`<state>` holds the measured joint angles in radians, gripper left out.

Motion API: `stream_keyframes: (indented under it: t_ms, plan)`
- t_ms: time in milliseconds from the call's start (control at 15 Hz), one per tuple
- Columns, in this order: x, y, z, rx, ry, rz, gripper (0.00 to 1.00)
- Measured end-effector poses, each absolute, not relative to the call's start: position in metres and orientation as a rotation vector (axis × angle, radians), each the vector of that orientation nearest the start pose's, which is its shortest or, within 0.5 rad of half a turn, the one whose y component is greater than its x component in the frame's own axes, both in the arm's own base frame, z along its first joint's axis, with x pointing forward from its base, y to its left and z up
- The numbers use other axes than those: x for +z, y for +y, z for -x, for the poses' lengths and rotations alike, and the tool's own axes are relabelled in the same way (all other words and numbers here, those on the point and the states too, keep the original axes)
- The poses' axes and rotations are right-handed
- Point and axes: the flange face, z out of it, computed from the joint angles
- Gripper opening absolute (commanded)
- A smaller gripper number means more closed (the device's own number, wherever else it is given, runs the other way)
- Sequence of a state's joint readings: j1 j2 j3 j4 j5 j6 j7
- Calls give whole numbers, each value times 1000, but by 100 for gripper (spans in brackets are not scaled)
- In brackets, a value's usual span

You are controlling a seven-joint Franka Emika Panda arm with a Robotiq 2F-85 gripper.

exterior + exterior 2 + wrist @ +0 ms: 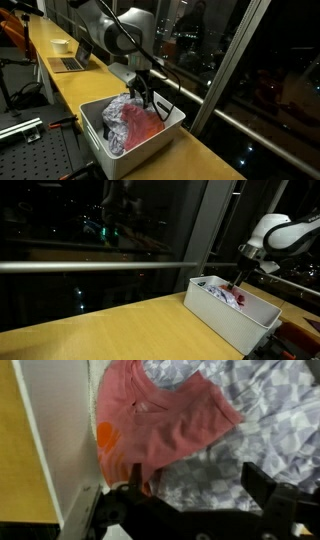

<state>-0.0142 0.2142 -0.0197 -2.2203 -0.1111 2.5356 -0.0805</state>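
My gripper (195,480) hangs open just above clothes in a white bin (100,140). Between its fingers lies a grey-and-white checked cloth (210,460). A pink-red garment (160,415) with an orange mark lies beside it, reaching under one finger. In both exterior views the gripper (143,98) (237,283) is lowered over the far end of the bin (225,320), above the pink garment (138,125) and grey cloth (112,110). Nothing is held.
The bin stands on a long wooden counter (190,150) (120,330) along a dark window with a metal rail (90,265). A laptop (70,62) and a white cup (60,45) sit further along the counter. The bin's white wall (55,430) is close beside the gripper.
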Motion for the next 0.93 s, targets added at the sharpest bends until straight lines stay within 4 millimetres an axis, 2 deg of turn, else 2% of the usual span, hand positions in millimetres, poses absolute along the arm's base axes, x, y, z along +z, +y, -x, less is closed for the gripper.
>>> stream_keyframes:
  t_ms: [267, 333, 533, 667, 800, 933]
  plan:
    - [222, -17, -571, -6, -181, 3175, 100]
    - [207, -16, -574, 24, -172, 3162, 82]
    - [167, -14, -580, 96, -158, 3123, 58]
    - [151, -18, -585, 123, -147, 3116, 43]
    - [147, -24, -587, 128, -131, 3115, 29]
    - [157, -28, -588, 108, -121, 3118, 13]
